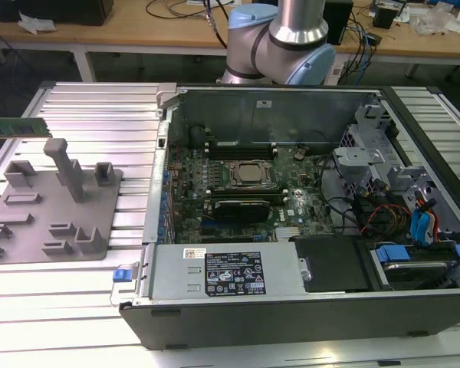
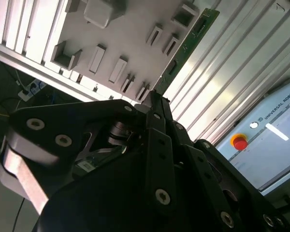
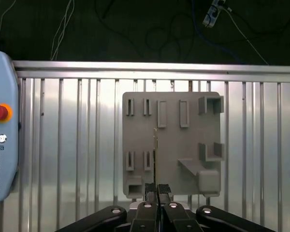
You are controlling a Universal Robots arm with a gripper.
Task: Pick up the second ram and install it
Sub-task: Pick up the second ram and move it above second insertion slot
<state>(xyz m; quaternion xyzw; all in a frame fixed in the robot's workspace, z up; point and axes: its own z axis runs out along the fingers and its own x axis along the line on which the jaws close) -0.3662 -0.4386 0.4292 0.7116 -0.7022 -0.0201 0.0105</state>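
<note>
Green ram point(image 3: 155, 150) pinched edge-on over the grey tray point(image 3: 171, 145)

Black gripper point(image 3: 157, 187) has its fingers pressed together around the middle of the second ram, and in both wrist views the stick runs lengthwise away from them across the tray's slots. Under the tray lies the ribbed metal table point(image 3: 63, 145). Beside the tray, on the exterior view's right, stands the open computer case point(image 1: 276, 314).

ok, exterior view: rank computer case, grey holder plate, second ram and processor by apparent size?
1. computer case
2. grey holder plate
3 and 4, unranked: second ram and processor. The ram runs off the exterior view's left edge and may sit nearer the camera, so the two can't be fairly compared.
</note>
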